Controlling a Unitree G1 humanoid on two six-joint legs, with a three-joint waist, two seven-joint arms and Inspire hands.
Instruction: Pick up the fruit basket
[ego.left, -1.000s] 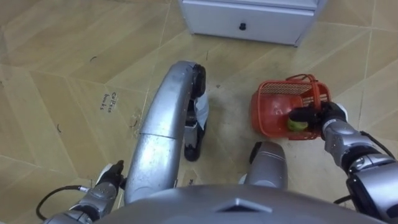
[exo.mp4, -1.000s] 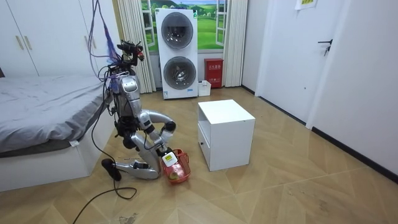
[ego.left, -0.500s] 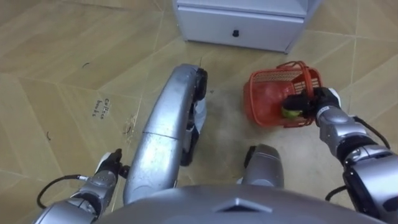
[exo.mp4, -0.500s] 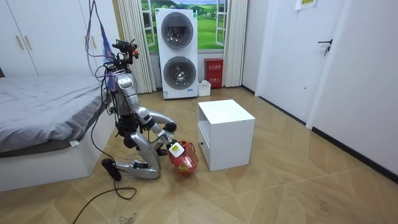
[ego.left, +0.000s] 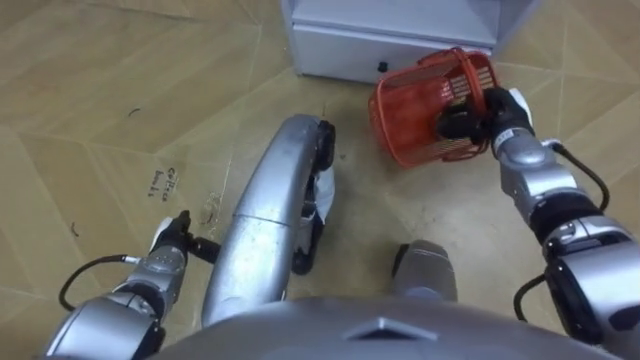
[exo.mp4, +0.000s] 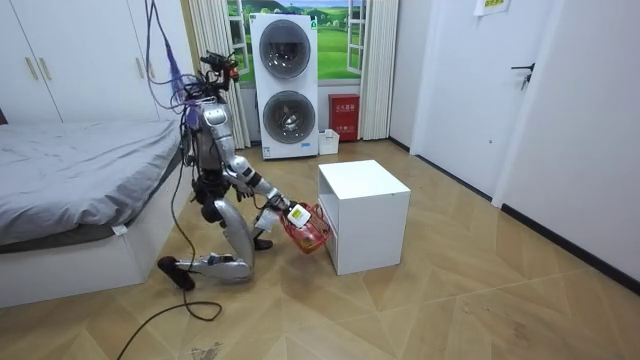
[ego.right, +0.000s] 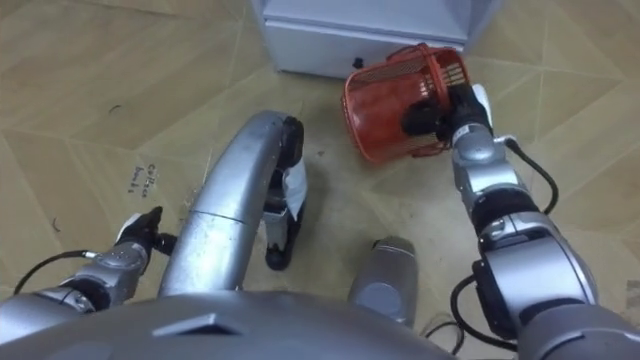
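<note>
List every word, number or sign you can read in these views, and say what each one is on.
No text reads clearly.
Floor scribble: dark handwriting, too blurred to read.
Wall sign: too small to read.
Red box: print too small to read.
Basket held by the right hand: no label seen.

Bright, even indoor light fills the room; the wooden floor carries a soft sheen, and the white cabinet casts only a faint shadow.
</note>
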